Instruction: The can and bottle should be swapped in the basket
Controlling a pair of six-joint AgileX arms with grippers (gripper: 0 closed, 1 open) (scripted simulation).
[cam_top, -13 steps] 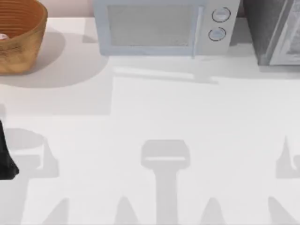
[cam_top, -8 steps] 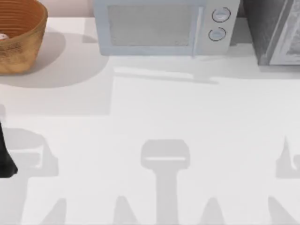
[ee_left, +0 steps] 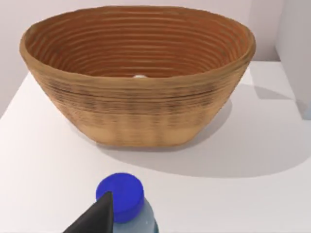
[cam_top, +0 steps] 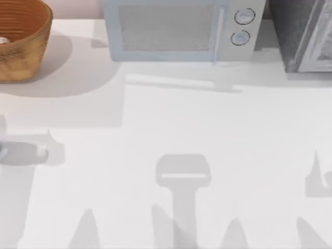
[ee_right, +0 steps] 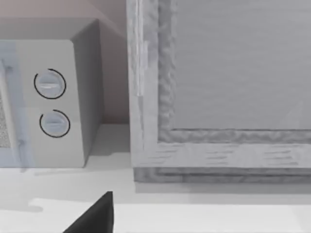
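left claw [ee_left: 104,213] against blue-capped bottle [ee_left: 127,204], grip unclear, basket [ee_left: 141,111] holding something pale

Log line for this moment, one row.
left gripper: at blue-capped bottle, facing basket | can: in basket | right gripper: parked near microwave

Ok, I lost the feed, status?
Left gripper at bottle, short of basket. White object inside basket. Right gripper faces grey framed box.
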